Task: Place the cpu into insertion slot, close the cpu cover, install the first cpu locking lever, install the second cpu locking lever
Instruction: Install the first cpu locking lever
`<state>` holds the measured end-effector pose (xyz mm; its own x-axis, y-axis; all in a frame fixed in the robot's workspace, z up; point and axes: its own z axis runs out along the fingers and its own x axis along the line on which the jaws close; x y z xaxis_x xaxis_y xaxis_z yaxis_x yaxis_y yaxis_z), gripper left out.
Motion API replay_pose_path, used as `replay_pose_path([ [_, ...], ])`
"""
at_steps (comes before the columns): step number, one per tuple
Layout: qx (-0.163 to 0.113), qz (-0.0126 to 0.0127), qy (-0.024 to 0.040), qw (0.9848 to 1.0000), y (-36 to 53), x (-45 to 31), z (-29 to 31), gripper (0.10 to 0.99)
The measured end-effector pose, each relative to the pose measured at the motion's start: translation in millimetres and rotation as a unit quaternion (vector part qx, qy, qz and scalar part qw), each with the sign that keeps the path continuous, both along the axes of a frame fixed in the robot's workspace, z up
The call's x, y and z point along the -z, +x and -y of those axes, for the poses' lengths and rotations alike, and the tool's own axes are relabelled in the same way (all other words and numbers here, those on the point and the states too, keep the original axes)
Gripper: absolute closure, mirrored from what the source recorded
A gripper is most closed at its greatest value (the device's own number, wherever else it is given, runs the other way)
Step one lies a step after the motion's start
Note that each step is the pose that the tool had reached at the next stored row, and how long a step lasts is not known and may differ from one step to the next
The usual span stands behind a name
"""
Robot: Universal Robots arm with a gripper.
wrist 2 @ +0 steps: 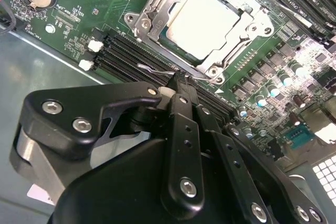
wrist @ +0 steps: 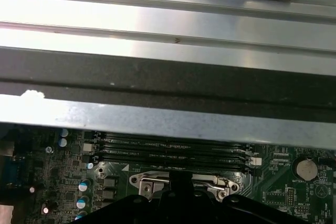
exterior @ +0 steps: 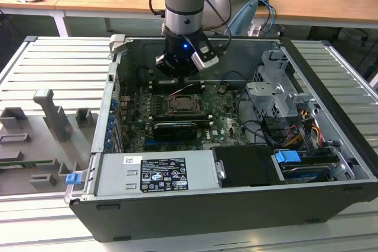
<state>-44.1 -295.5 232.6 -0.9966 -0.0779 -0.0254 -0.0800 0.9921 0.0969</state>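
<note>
Apparently pinched together with nothing between them, the black jaws of the gripper [wrist 2: 177, 85] sit just beside the near edge of the silvery square metal cpu cover [wrist 2: 152, 19], at a thin wire lever [wrist 2: 155, 70]. Beyond the tips lies the flat silver-tan cpu [wrist 2: 205, 18], seated in the insertion slot [exterior: 182, 105] under the closed frame. Small white lettering on the green motherboard [wrist 2: 68, 9] is too fine to read.

Robotics lab or test workshop: an opened computer case [exterior: 236, 205] lies on a ribbed aluminium bench [exterior: 53, 69], a robot arm [exterior: 186, 4] stands over it, wooden office desks [exterior: 307, 4] with cables behind
</note>
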Motion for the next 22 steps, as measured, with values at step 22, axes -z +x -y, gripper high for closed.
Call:
replay_pose_path([
  [22, -0.001, 0.0000, 0.0034, 1.0000, 13.7, 10.7, -7.3, 0.980],
])
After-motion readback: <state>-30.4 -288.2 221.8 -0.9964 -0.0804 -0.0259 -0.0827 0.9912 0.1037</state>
